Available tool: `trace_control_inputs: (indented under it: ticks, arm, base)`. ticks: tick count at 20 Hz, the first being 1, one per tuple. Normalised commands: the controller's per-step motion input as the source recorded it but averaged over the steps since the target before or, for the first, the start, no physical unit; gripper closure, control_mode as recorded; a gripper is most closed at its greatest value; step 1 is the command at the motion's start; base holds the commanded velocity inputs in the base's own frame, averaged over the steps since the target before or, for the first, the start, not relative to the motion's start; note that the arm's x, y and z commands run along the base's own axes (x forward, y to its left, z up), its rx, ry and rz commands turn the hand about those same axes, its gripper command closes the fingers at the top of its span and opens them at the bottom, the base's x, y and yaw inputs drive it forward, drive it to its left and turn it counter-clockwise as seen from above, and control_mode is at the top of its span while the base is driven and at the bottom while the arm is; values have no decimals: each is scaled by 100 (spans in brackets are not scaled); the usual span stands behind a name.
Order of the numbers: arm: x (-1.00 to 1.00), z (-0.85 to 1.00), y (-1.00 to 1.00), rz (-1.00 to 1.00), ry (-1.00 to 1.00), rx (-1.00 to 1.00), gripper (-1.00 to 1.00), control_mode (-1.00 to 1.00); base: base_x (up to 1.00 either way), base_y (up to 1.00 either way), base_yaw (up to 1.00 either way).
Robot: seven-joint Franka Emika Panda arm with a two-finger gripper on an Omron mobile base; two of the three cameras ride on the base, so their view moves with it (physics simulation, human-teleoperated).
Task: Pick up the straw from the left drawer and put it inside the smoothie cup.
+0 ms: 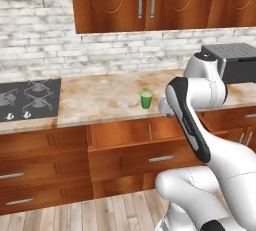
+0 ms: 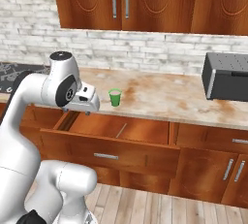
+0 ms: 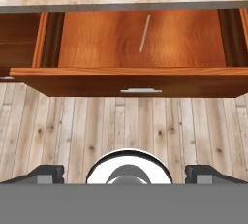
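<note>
The straw [image 3: 145, 33] lies flat on the bare wooden floor of the middle drawer [image 3: 97, 39], which stands pulled well out from under the tabletop [image 2: 160, 97]; seen along the claw, the stick sits ahead of it and a touch to one side of centre, running nearly front to back with a slight lean. From the right base view the straw [image 2: 121, 130] shows as a pale thin line near the middle of the open drawer [image 2: 145, 131], apart from its walls. Beyond the straw, further still from the claw, the smoothie cup [image 2: 115, 97] stands upright on the marbled tabletop close to its front edge, almost straight behind the drawer's middle. The claw [image 3: 124, 174] hangs out in front of the drawer, over the plank floor [image 3: 72, 131], above and short of the drawer's front panel with its silver handle [image 3: 141, 91]; its two dark fingertips [image 3: 46, 172] sit far apart at the bottom of the hand view, spread wide with nothing between them. Off to the far side of the tabletop sits a grey toaster oven [image 2: 227, 76], and a gas hob [image 1: 27, 97] lies at the other end.
</note>
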Motion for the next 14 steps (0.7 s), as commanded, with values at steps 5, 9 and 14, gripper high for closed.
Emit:
trace_control_inputs:
  ticks: [5, 9, 14]
  arm:
    - [0, 0, 0, 0, 0, 0, -100, 100]
    - [29, -28, -5, 0, 2, 0, -100, -100]
    - [44, -37, 0, 0, 8, 0, -100, -100]
  base:
    - [6, -2, 0]
    - [0, 0, 0]
    - [0, 0, 0]
